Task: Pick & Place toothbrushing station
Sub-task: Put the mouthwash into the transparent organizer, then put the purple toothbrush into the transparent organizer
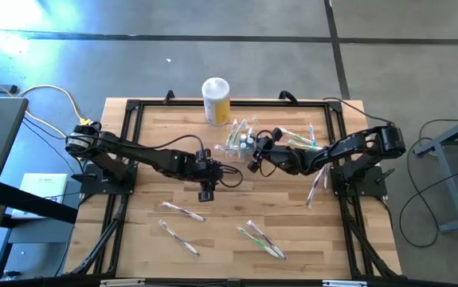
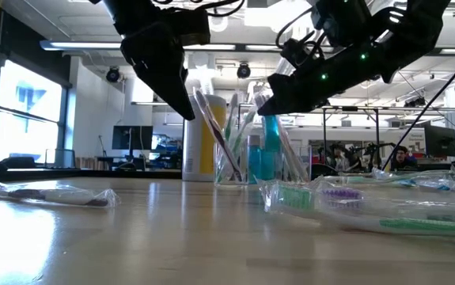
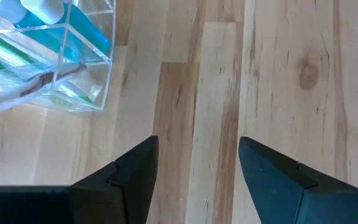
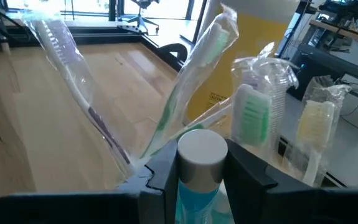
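The toothbrushing station (image 1: pixel 240 143) is a small clear plastic holder that rests by its base on the wooden table, near the far middle. It holds wrapped toothbrushes (image 4: pixel 197 68) and a blue bottle with a white cap (image 4: pixel 201 152). It also shows in the low view (image 2: pixel 247 170) and the left wrist view (image 3: pixel 73 68). My right gripper (image 4: pixel 202 155) is at the station's top, shut on the bottle's cap. My left gripper (image 3: pixel 197 146) is open and empty over bare wood, just near-left of the station (image 1: pixel 229 169). My right gripper pinches the bottle's white cap (image 4: pixel 188 158) between its two fingers, one on each side. The fingers slant down from the table's right side (image 2: pixel 268 104). The bottle stands upright inside the station, with wrapped toothbrushes leaning around it.
A tall yellow canister with a white lid (image 1: pixel 216 100) stands just behind the station. Loose wrapped toothbrushes lie near the front (image 1: pixel 182 210) (image 1: pixel 178 237) (image 1: pixel 260 239) and at the right (image 1: pixel 316 187) (image 1: pixel 300 139). A black frame (image 1: pixel 133 108) borders the table.
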